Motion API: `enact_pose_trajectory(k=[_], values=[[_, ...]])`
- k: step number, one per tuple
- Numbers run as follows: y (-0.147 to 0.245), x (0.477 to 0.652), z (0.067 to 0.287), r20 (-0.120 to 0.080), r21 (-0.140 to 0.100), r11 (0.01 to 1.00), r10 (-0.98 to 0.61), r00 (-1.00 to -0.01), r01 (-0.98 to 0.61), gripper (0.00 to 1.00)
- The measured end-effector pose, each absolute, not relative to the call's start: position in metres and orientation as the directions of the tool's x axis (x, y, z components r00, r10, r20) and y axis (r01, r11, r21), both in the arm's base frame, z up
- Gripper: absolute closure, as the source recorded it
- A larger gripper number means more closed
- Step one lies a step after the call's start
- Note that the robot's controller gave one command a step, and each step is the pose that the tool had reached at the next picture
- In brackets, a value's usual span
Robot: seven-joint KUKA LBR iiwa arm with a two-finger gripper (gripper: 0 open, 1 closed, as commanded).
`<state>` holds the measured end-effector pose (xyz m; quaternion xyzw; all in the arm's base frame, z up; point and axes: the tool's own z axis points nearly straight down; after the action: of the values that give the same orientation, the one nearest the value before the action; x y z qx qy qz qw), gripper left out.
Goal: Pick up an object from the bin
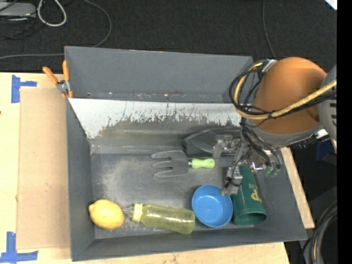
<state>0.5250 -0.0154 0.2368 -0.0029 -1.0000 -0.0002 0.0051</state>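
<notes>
My gripper (pixel 233 176) hangs low at the bin's right side, beneath the arm's orange cover. It is just above the upper end of a dark green cup (pixel 248 202) with yellow lettering, which lies on its side by the right wall. A blue bowl (pixel 212 205) sits upright against the cup's left side, just below and left of the gripper. A grey hand fork with a light green handle (pixel 177 163) lies left of the gripper in the middle of the bin. Nothing can be seen held.
A yellow lemon (pixel 106 214) lies in the near left corner, with a pale yellow-green bottle (pixel 164 218) on its side next to it along the front wall. A dark flat object (pixel 202 141) rests near the back, partly under the arm.
</notes>
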Motion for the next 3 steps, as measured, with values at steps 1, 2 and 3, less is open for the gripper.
enact_pose_trajectory(k=[1,2,3], values=[[-0.015,0.526,0.241,0.002,0.001,1.0,0.005,-1.0,0.005,0.0],[-0.021,0.52,0.144,0.004,0.002,0.966,-0.26,-0.966,-0.26,0.0],[-0.023,0.515,0.134,0.001,0.001,0.862,-0.507,-0.862,-0.507,0.0]])
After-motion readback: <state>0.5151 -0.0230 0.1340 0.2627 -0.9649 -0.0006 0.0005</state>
